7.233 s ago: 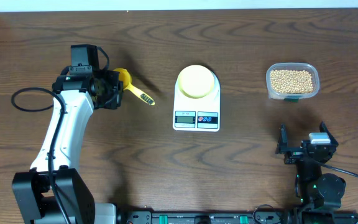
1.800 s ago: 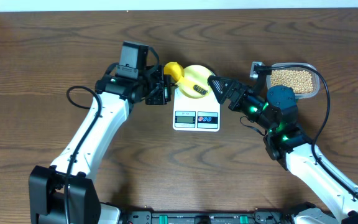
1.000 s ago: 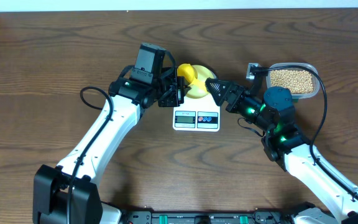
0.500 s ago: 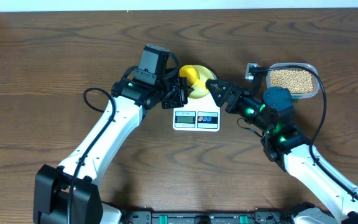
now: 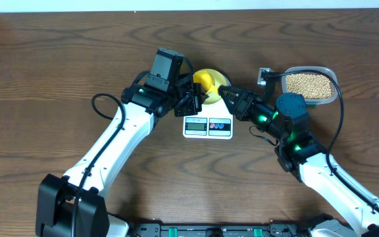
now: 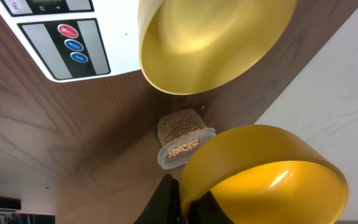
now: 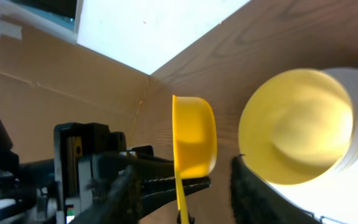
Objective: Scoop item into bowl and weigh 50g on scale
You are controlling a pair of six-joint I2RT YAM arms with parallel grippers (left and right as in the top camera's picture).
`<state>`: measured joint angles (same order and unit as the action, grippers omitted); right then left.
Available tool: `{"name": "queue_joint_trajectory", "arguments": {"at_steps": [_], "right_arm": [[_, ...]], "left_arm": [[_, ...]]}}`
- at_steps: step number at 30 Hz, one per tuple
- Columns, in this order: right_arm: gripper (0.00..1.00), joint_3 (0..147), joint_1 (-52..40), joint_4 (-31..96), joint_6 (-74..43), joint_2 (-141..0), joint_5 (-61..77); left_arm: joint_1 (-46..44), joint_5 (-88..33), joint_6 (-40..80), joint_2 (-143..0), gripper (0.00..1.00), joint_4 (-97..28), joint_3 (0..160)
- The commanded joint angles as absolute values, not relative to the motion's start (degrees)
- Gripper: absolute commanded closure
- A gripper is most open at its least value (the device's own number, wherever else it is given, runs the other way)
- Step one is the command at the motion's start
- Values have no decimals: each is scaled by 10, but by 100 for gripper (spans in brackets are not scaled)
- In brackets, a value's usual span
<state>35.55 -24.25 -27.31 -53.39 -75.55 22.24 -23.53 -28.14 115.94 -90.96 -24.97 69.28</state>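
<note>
Empty pale bowl (image 7: 297,134) on white scale (image 5: 208,125), tan beans (image 5: 308,84) well apart

Empty yellow scoop (image 6: 260,180) low right, handle pinched in left gripper (image 6: 180,200). Bowl (image 6: 216,43) on scale (image 6: 61,43) up top. Between them, clear tub (image 6: 163,157) of beans (image 6: 182,124).

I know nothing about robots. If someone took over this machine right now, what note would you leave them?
Left gripper: shut on the scoop, held up beside the bowl.
Right gripper: open, fingers either side of the scoop's handle, not gripping yet.
Things: bowl sits empty on the scale; beans are in the tub, far right.
Done: scoop is picked up; it looks empty.
Left: scoop beans into the bowl and weigh 50 g.
</note>
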Motion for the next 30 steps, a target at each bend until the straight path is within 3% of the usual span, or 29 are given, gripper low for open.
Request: {"name": "queue_joint_trajectory", "arguments": {"at_steps": [1,16,24,30], "right_arm": [[60,364,-245,-275,-531,-761,208],[74,364,-245,-275,-531,-762,200],[99,364,-245,-274,-531,-762,198],[99,364,-245,-274,-531,-762,195]], "left_arm": [[-236,-276,1196,-902,92,-247,690],[-251,-280,1196,-902,92,-247,690],[-251,-278,1196,-902,92,-247,690],[-251,-278,1196,-902,92,-247,690]]}}
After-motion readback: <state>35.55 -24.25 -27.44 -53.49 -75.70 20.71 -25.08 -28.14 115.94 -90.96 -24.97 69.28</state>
